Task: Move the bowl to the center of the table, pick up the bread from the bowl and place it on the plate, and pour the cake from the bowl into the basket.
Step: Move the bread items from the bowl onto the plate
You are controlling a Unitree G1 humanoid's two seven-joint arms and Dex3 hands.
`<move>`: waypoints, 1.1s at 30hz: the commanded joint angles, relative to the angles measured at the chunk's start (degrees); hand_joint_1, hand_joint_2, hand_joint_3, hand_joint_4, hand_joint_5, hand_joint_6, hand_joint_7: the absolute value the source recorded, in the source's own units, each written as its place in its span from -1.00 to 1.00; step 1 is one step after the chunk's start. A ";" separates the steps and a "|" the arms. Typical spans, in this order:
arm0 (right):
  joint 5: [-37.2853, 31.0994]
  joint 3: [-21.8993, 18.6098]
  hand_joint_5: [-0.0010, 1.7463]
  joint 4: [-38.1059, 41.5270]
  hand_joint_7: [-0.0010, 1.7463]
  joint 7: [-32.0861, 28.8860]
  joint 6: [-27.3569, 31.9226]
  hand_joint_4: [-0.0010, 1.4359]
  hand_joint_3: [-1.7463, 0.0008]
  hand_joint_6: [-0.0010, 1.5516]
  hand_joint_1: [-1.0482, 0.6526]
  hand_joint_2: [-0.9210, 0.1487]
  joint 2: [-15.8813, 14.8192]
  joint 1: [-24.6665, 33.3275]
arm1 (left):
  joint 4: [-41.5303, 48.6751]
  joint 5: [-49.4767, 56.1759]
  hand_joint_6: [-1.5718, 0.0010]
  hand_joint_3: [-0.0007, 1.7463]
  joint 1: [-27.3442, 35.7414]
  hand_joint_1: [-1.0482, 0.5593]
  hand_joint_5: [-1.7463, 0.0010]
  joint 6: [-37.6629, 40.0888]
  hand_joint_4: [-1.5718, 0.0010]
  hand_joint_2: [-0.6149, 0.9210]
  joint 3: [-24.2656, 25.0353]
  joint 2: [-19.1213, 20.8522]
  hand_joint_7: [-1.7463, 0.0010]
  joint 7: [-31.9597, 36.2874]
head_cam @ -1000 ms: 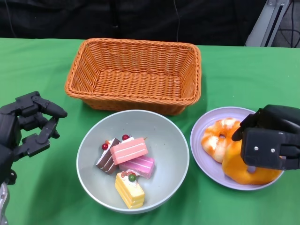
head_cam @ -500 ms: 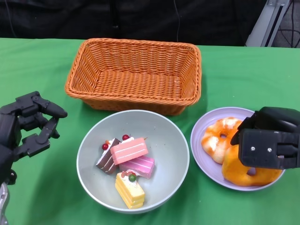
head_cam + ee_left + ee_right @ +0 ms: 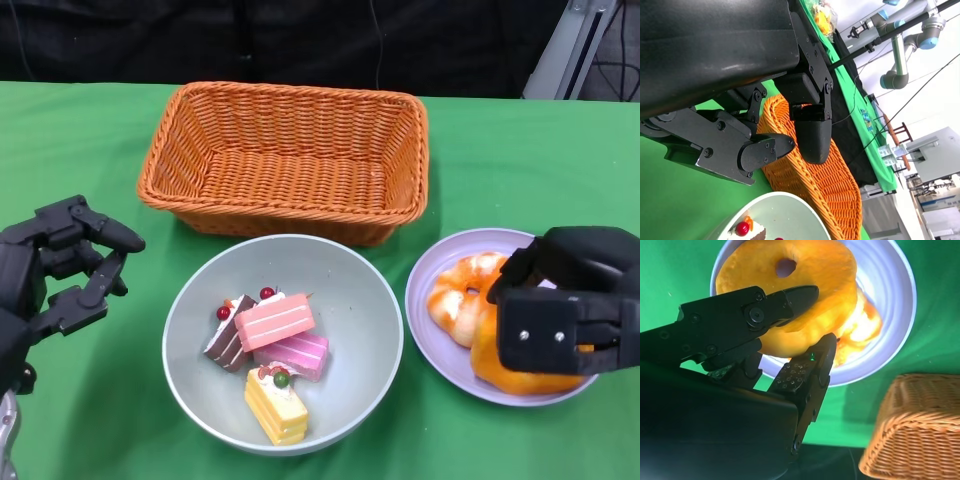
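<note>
Right hand [image 3: 560, 310] opened at the bread [image 3: 790, 287] on the plate [image 3: 440, 335], left hand [image 3: 60, 275] hung nearly closed beside the bowl [image 3: 345, 290], cakes [image 3: 272, 345] inside, basket [image 3: 285, 160] behind.

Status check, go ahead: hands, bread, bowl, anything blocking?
Right hand opens at the bread on the plate. Left hand nearly closed beside the bowl, holding nothing. Cake in bowl; basket behind it, nothing blocking.
</note>
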 commanded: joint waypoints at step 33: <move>-11.96 1.38 -0.99 -4.16 -1.00 -5.35 0.83 -0.37 0.97 -0.26 -0.53 -1.00 -0.58 2.70 | -0.85 0.13 -0.08 -0.23 0.95 0.22 -0.70 -0.18 -0.04 0.81 -0.23 1.08 -0.25 0.07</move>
